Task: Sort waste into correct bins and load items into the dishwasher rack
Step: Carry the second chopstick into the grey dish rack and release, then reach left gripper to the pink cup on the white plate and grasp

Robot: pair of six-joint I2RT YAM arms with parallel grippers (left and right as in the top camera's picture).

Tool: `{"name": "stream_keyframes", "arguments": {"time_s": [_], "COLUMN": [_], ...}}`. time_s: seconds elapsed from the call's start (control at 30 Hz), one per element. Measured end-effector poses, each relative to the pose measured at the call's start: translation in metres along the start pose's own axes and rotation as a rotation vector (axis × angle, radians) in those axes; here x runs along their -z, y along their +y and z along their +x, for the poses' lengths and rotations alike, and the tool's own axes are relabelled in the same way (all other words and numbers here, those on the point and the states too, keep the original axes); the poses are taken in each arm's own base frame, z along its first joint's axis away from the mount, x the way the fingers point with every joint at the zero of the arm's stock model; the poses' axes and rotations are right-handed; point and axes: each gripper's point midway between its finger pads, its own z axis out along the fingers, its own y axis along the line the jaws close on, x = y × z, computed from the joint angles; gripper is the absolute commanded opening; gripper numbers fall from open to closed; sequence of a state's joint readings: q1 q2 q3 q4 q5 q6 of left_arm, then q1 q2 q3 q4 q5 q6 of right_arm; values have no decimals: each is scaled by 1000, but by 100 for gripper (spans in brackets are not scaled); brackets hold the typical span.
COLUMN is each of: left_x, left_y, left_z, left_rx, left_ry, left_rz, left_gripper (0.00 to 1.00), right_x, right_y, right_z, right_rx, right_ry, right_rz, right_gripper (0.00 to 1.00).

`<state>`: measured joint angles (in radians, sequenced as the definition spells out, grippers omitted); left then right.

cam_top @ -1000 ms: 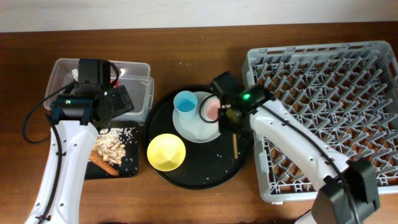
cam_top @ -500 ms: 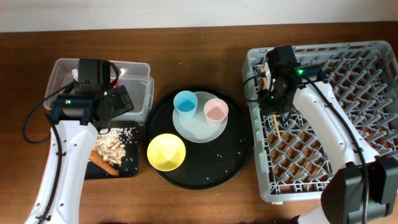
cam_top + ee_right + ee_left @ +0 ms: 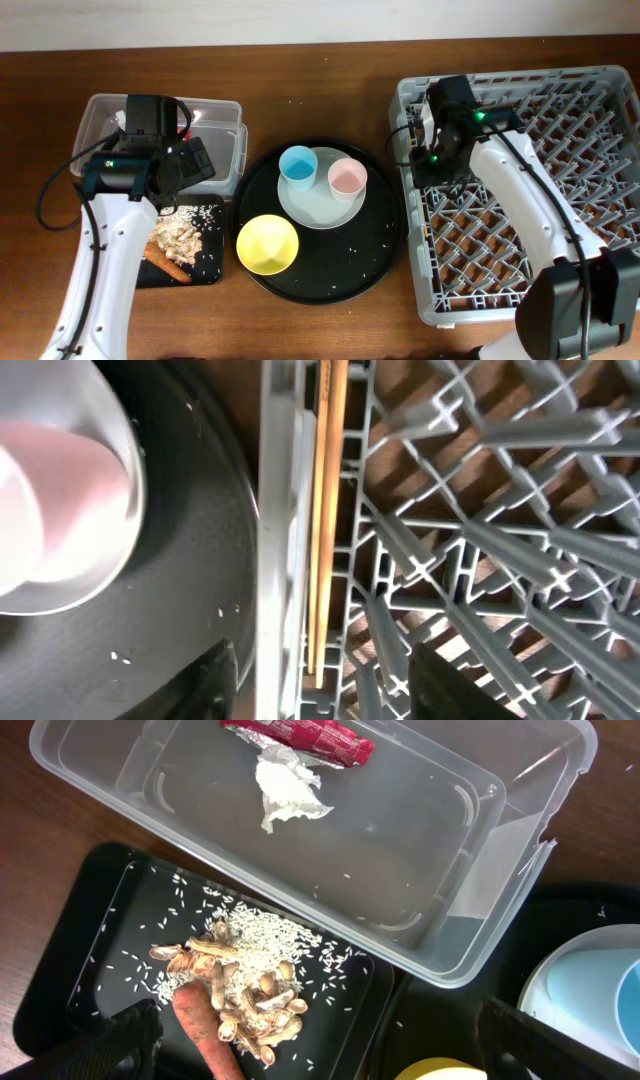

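My right gripper [image 3: 340, 685] hangs open over the left edge of the grey dishwasher rack [image 3: 560, 120]. The wooden chopsticks [image 3: 325, 510] lie along the rack's left wall, between the spread fingers and touching neither. The overhead view hides them under the right gripper [image 3: 437, 160]. On the grey-white plate [image 3: 315, 205] stand the blue cup [image 3: 297, 167] and the pink cup [image 3: 347, 179], with the yellow bowl [image 3: 267, 244] beside it. My left gripper [image 3: 340, 1050] is open above the black tray [image 3: 100, 950], which holds the food scraps [image 3: 250, 995] and the carrot piece [image 3: 205, 1035]. The clear tub [image 3: 400, 850] holds the red wrapper [image 3: 300, 735] and the tissue [image 3: 285, 790].
A large round black tray [image 3: 370, 250] in the middle of the table carries the plate and the bowl, with white grains scattered on it. Rice grains also lie in the black rectangular tray. Upright pegs fill the rack.
The right gripper carried the chopsticks from the round tray to the rack's left edge and opened; they now lie in the rack. The left arm has not moved.
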<state>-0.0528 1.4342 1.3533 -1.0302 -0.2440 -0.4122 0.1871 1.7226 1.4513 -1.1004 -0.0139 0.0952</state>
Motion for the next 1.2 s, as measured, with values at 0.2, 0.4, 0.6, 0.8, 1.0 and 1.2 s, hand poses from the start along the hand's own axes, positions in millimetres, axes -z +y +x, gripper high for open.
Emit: {"name": "stream_keyframes", "arguments": {"time_s": [0.2, 0.4, 0.6, 0.8, 1.0, 1.2], "left_x": [0, 0, 0, 6, 41, 11], "left_y": [0, 0, 0, -3, -186, -267], "left_z": [0, 0, -10, -52, 56, 129], "left_rx": [0, 0, 10, 62, -221, -388], "left_ry": [-1, -1, -43, -219, 117, 214], "left_rz": [0, 0, -8, -6, 638, 663], "left_gripper": [99, 99, 99, 89, 44, 44], "right_x": [57, 57, 57, 57, 57, 58], "right_y": [19, 19, 19, 19, 19, 9], "right_z": [2, 2, 4, 7, 8, 14], "right_rx": [-14, -13, -14, -14, -14, -43], "right_ry": [43, 43, 49, 65, 70, 95], "right_rz": [-101, -104, -103, -102, -101, -95], "right_gripper": [98, 98, 98, 98, 98, 98]}}
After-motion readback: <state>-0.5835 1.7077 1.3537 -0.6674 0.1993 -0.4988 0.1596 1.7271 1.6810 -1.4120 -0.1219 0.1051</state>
